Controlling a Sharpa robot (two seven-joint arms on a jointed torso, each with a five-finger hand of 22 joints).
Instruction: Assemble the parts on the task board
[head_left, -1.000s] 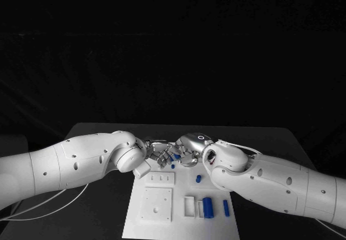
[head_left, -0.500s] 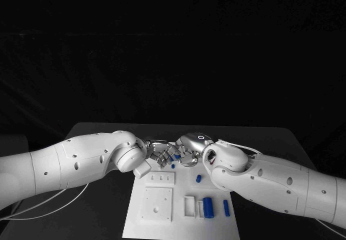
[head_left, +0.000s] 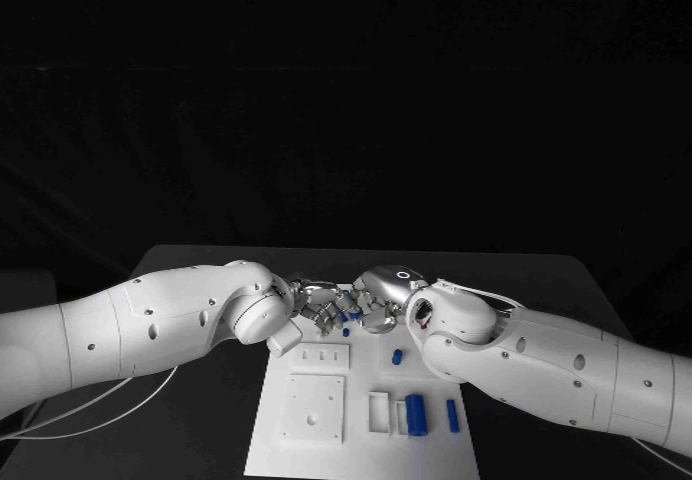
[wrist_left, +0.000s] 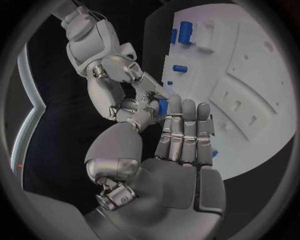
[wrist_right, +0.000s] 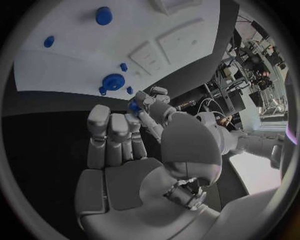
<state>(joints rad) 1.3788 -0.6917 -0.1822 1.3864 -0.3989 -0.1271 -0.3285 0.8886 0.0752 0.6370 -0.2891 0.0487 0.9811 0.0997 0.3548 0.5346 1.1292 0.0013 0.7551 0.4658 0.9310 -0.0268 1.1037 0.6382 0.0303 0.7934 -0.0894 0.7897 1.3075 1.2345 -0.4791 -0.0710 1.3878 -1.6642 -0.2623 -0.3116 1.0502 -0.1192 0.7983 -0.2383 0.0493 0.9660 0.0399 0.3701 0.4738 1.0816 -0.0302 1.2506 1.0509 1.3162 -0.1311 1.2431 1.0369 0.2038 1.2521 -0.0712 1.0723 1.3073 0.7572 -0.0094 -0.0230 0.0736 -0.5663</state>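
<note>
Silver left hand (head_left: 320, 308) and right hand (head_left: 378, 305) together pinch a small blue cylindrical part (head_left: 351, 314).

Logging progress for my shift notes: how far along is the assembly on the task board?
Early, apparently. Nothing clearly looks assembled. In hand: both hands, left hand and right hand, meet over the task board's far end around a small blue part. Left: loose blue parts lying on the board.

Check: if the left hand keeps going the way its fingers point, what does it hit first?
Most likely the small blue part at its fingertips, with the right hand closed around it from the other side. The left hand points across the task board. Depth is unclear.
</note>
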